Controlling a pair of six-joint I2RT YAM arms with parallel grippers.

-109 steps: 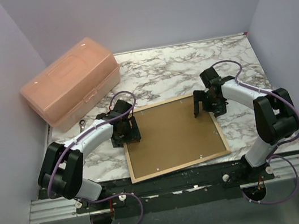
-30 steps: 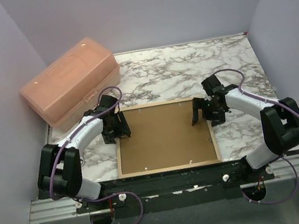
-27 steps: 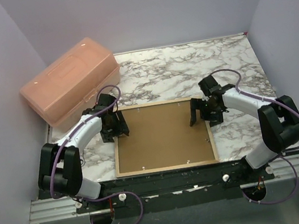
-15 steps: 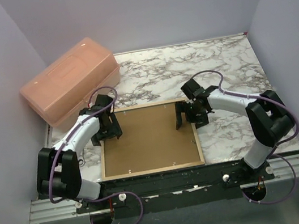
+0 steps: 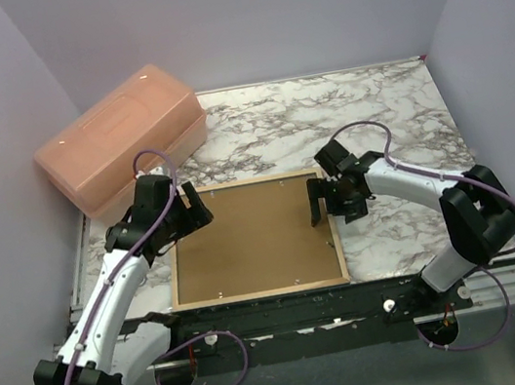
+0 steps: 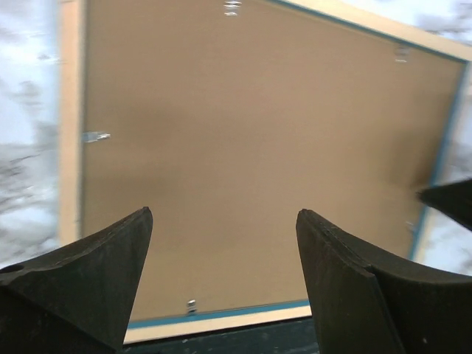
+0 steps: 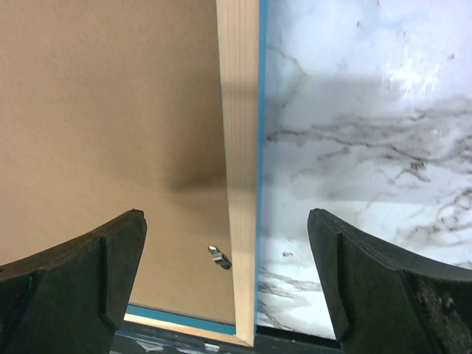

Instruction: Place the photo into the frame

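The frame [image 5: 339,256] lies face down on the marble table, pale wood reverse up and a thin blue edge showing. The brown backing board [image 5: 250,238] sits inside it. The photo is not in view. My left gripper [image 5: 191,208] is open and empty, held above the frame's far left corner. In the left wrist view, between its fingers [image 6: 223,214], I see the board [image 6: 258,147] and the rim [image 6: 70,110]. My right gripper [image 5: 324,203] is open over the frame's right rim. That rim [image 7: 240,110] runs between the right fingers [image 7: 225,214], with the board [image 7: 110,96] to the left.
A salmon plastic box [image 5: 120,141] stands at the back left, close to the left arm. Small metal tabs [image 7: 215,255] sit along the board's edge. The frame's near rim lies at the table's black front edge [image 5: 258,313]. Purple walls close in on three sides.
The frame with its board has slid left and squared up along the front edge. My left gripper has lifted and drawn back leftward. My right gripper followed the right rim leftward.
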